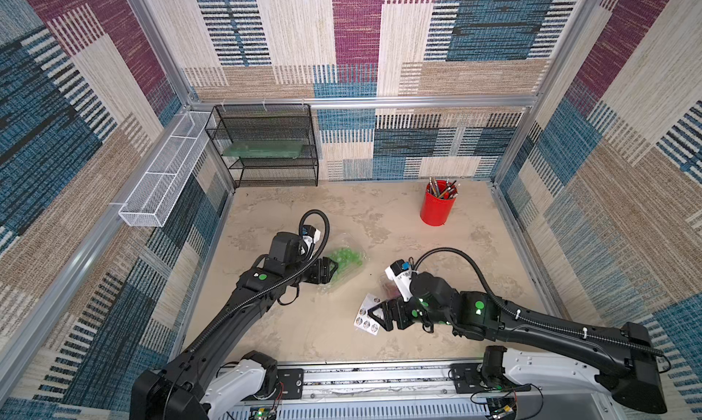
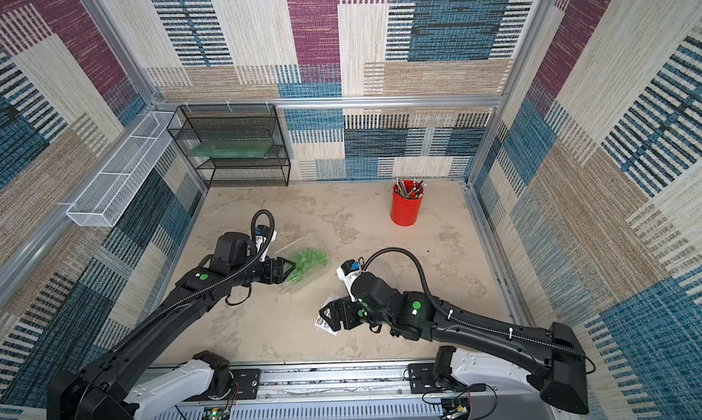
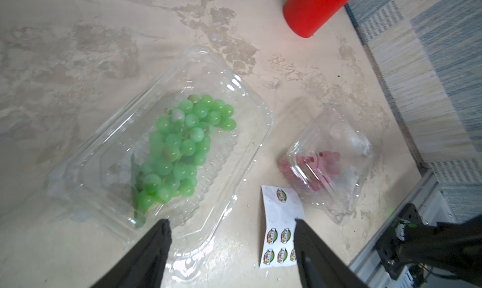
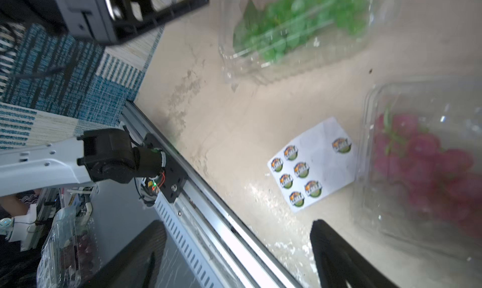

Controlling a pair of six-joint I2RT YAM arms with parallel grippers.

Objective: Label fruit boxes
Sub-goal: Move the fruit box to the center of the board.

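The fruit box of green grapes (image 1: 345, 260) (image 2: 305, 260) (image 3: 169, 148) (image 4: 294, 26), a clear clamshell, lies left of centre on the table. The smaller fruit box of red-purple grapes (image 3: 328, 164) (image 4: 422, 164) (image 1: 388, 285) sits to its right, largely hidden under my right arm in both top views. A white sticker sheet (image 1: 365, 317) (image 2: 323, 323) (image 3: 280, 216) (image 4: 313, 164) lies in front of it. My left gripper (image 1: 334, 268) (image 2: 291, 267) (image 3: 232, 221) is open and empty, hovering at the green box's near end. My right gripper (image 1: 374, 315) (image 2: 327, 314) (image 4: 238, 224) is open and empty above the sheet.
A red pencil cup (image 1: 437, 207) (image 2: 405, 207) stands at the back right. A black mesh shelf (image 1: 266, 144) fills the back left corner, with a white mesh basket (image 1: 163, 175) on the left wall. The metal rail (image 1: 380, 372) runs along the front edge.
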